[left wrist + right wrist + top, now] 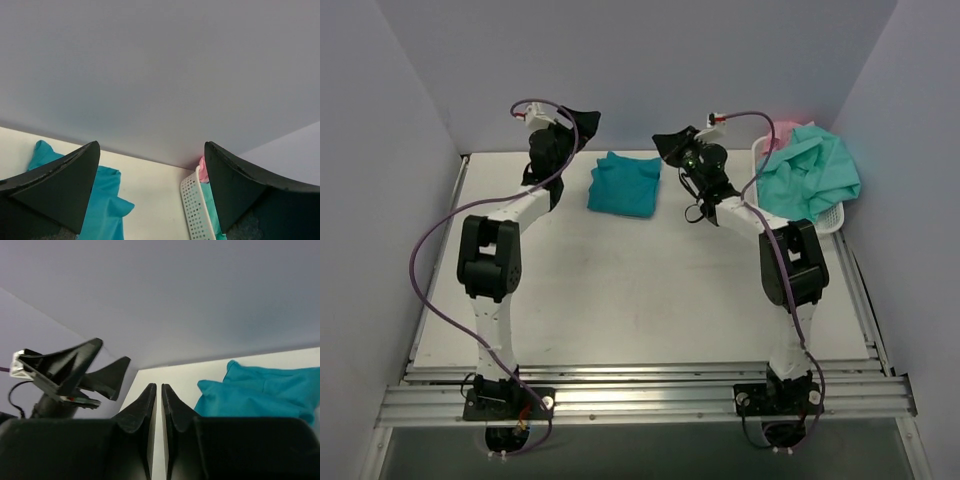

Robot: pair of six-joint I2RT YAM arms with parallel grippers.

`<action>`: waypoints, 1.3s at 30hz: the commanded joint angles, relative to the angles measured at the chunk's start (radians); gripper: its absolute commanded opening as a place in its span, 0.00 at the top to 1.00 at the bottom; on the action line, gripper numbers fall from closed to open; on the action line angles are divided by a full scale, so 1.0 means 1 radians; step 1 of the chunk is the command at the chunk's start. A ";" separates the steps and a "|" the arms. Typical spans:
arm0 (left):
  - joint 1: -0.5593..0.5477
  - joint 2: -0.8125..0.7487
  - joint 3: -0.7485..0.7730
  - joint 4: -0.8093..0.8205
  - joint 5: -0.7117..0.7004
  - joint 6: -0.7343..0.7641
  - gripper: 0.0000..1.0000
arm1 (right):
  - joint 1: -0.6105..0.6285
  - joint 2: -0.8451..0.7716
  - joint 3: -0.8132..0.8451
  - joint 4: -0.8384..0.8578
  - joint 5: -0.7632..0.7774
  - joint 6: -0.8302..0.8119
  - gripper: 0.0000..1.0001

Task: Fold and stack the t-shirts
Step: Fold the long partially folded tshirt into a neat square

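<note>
1 folded teal shirt [625,185] lies on the counter [620,290] between 2 raised hands. Left hand [151,148] gapes empty; right hand [159,387] is pinched closed on nothing. Best next: reopen it, lift the mint-green shirt [815,175] from the basket [830,222] by 1 edge.

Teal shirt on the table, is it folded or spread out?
Folded: the teal shirt lies as a compact, layered rectangle on the table.

Legible text, labels, brands, numbers, signs: none in any view.
Teal shirt [625,185]: plain cloth, no print or tag showing.
Basket [833,222]: plain white, no lettering to be read.
</note>
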 commanded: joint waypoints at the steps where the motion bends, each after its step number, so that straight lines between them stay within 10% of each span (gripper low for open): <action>1: 0.009 -0.082 -0.128 0.112 -0.031 0.014 0.06 | 0.015 0.083 0.092 -0.029 -0.053 0.044 0.95; 12: 0.036 -0.135 -0.332 0.184 -0.013 -0.017 0.06 | 0.040 0.552 0.520 0.005 -0.267 0.180 1.00; 39: 0.053 -0.119 -0.420 0.224 0.056 0.063 0.05 | -0.054 0.937 0.942 -0.088 0.068 0.177 0.94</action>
